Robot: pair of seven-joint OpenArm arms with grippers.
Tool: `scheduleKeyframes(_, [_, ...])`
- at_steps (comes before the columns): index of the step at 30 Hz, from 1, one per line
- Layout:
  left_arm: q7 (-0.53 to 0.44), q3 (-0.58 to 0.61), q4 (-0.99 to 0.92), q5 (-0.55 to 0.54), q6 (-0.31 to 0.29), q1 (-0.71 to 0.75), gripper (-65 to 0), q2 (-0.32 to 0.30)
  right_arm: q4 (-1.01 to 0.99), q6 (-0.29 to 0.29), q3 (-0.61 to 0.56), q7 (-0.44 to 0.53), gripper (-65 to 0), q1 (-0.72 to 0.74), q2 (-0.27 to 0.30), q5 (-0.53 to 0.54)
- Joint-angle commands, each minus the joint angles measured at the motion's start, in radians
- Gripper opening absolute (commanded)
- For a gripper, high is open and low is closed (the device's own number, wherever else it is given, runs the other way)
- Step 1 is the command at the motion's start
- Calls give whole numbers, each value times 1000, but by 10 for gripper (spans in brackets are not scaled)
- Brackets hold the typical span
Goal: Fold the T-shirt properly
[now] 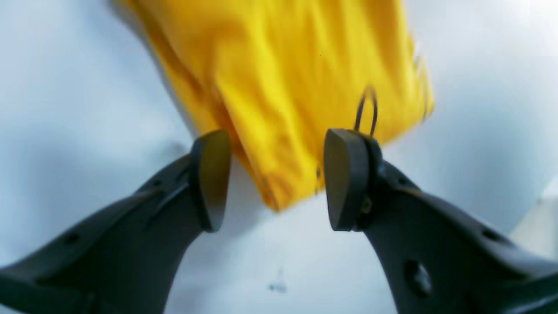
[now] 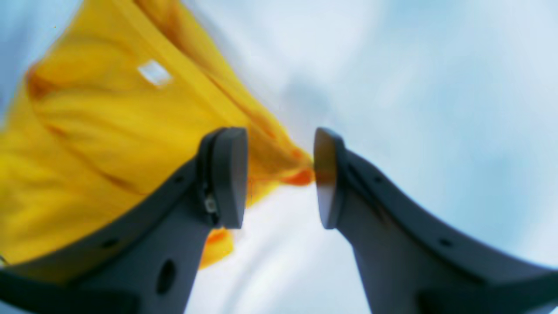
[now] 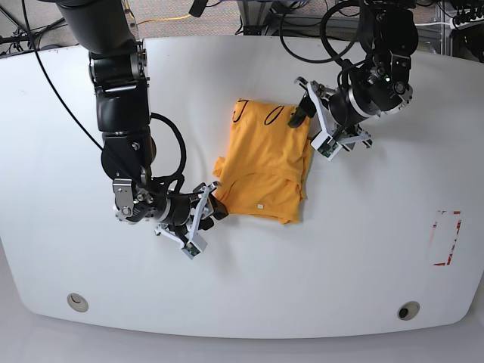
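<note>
T-shirt point(image 1: 279, 87) — blurred, top cut off
</note>
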Motion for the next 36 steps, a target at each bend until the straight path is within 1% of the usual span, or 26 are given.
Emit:
scheduleKeyframes(1, [-11, 0, 30, -10, 0, -25, -336, 16, 153, 4, 59, -61, -412, -13, 9, 12])
scheduleKeyframes(5, [-11, 1, 25, -3, 8, -68, -333, 63, 339, 4, 145, -187, -412, -67, 8, 12])
scheduleKeyframes(6, [-11, 1, 24, -1, 8, -82, -332, 71, 373, 4, 171, -211, -412, -79, 6, 13])
scheduleKeyframes(8, [-13, 3, 16, -1, 26, -120, -331, 91, 417, 4, 216, -245, -412, -96, -4, 13])
scheduleKeyframes(9, [-13, 4, 1, -1, 58, -148, -329, 109, 445, 4, 251, -259, -412, -107, -7, 13])
scheduleKeyframes(11, [-13, 18, -24, 0, 103, -179, -304, 129, 477, 4, 288, -274, -412, -120, -7, 13])
scheduleKeyframes(12, [-14, 31, -45, 0, 132, -195, -278, 138, 495, 4, 306, -286, -412, -134, -6, 13])
scheduleKeyframes(13, [-14, 44, -72, 5, 175, -214, -249, 149, 514, 4, 328, -299, -412, -148, -4, 13])
scheduleKeyframes(15, [-22, 63, -110, 31, 239, -245, -219, 160, 534, 4, 364, -314, -412, -166, -4, 13])
scheduleKeyframes(16, [-54, 80, -147, 56, 284, -261, -211, 178, 546, 4, 391, -320, -412, -176, -4, 13])
scheduleKeyframes(17, [-85, 97, -173, 77, 305, -269, -206, 189, 555, 4, 406, -322, -412, -183, -4, 13])
scheduleKeyframes(19, [-143, 135, -220, 117, 322, -272, -204, 198, 564, 4, 423, -328, -412, -200, -4, 13])
scheduleKeyframes(22, [-223, 198, -280, 180, 325, -272, -204, 204, 584, 4, 438, -328, -412, -225, -4, 13])
scheduleKeyframes(24, [-281, 251, -337, 246, 333, -272, -204, 206, 604, 4, 450, -328, -412, -245, -4, 13])
scheduleKeyframes(26, [-320, 278, -383, 284, 365, -272, -204, 207, 617, 4, 453, -328, -412, -255, -4, 13])
scheduleKeyframes(27, [-346, 288, -420, 306, 397, -272, -204, 207, 626, 4, 453, -328, -412, -260, -4, 13])
scheduleKeyframes(29, [-383, 288, -480, 315, 434, -272, -203, 207, 629, 4, 453, -328, -412, -269, -4, 13])
scheduleKeyframes(30, [-403, 288, -527, 316, 443, -274, -203, 204, 633, 4, 453, -328, -412, -272, -4, 13])
scheduleKeyframes(33, [-426, 281, -633, 312, 431, -294, -203, 186, 640, 4, 453, -329, -412, -275, -4, 13])
scheduleKeyframes(34, [-418, 273, -650, 309, 411, -297, -203, 169, 647, 4, 453, -331, -412, -283, -4, 13])
scheduleKeyframes(36, [-384, 247, -655, 290, 350, -295, -203, 143, 666, 4, 457, -337, -412, -292, -4, 13])
